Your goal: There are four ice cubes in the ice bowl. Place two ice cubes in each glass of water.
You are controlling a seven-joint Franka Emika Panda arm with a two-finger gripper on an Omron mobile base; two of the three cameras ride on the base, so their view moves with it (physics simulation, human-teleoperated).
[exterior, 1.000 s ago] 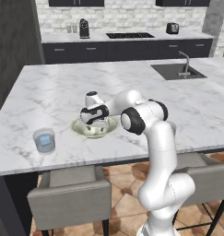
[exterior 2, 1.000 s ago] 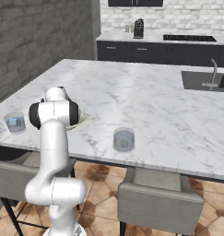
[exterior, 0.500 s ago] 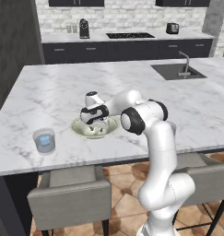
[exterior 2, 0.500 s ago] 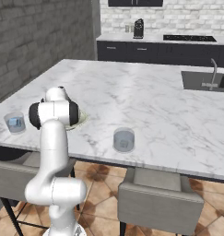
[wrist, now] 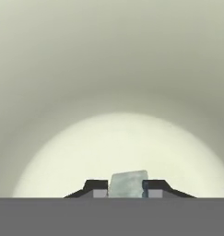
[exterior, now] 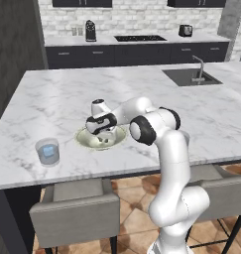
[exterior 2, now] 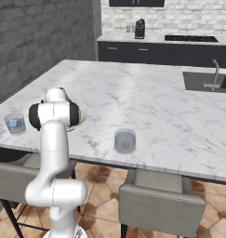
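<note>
The ice bowl (exterior: 85,140) sits on the marble island near its front edge, and my gripper (exterior: 104,137) reaches down into it. In the hand view the pale bowl inside (wrist: 118,92) lies all around, and one ice cube (wrist: 127,184) stands between my gripper's (wrist: 127,189) two dark fingertips, which touch it on both sides. One glass of water (exterior: 47,151) stands left of the bowl with a blue ice cube in it. In the right base view that glass (exterior 2: 14,123) is at the far left and the other glass of water (exterior 2: 125,141) stands right of the arm, with the bowl's rim (exterior 2: 80,120) peeking out behind the arm.
A sink with a tap (exterior: 194,77) is set into the far right of the island. Grey stools (exterior: 75,211) stand under the front edge. A back counter with a coffee machine (exterior: 90,31) and a toaster (exterior: 185,31) runs along the wall.
The jaws have drawn together inside the bowl onto an ice cube. The arm and the glasses have hardly moved.
</note>
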